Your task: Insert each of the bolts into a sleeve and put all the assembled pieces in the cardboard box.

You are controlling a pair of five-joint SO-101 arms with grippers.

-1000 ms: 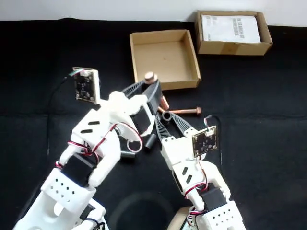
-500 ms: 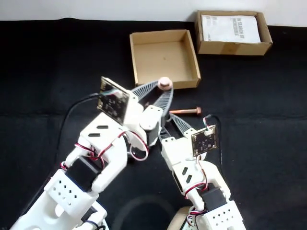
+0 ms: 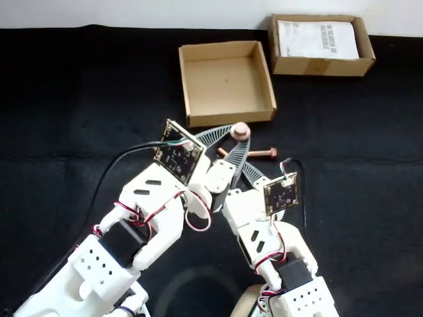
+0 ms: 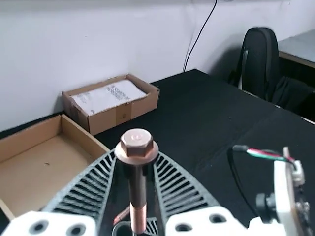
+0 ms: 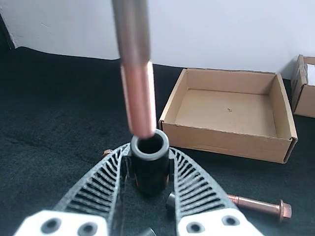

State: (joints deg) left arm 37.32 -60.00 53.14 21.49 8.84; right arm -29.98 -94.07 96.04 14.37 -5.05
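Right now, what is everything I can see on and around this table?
Box: one, brown, open and empty, far side of the table.
Second box: one, brown, holds white paper, beside the first.
Held bolt: one, copper, upright in the left gripper.
Loose bolts: two, copper, lying near the box.
Sleeves: three, dark grey, one upright, just under the held bolt's tip, two lying on the table.
Table: one, black.
Chair: one, black, in the room behind.
Arms: two, white; left gripper shut on the held bolt, right gripper shut on the sleeve.

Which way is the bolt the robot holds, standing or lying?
Standing up: the bolt has its head on top, tip at the mouth of the sleeve.
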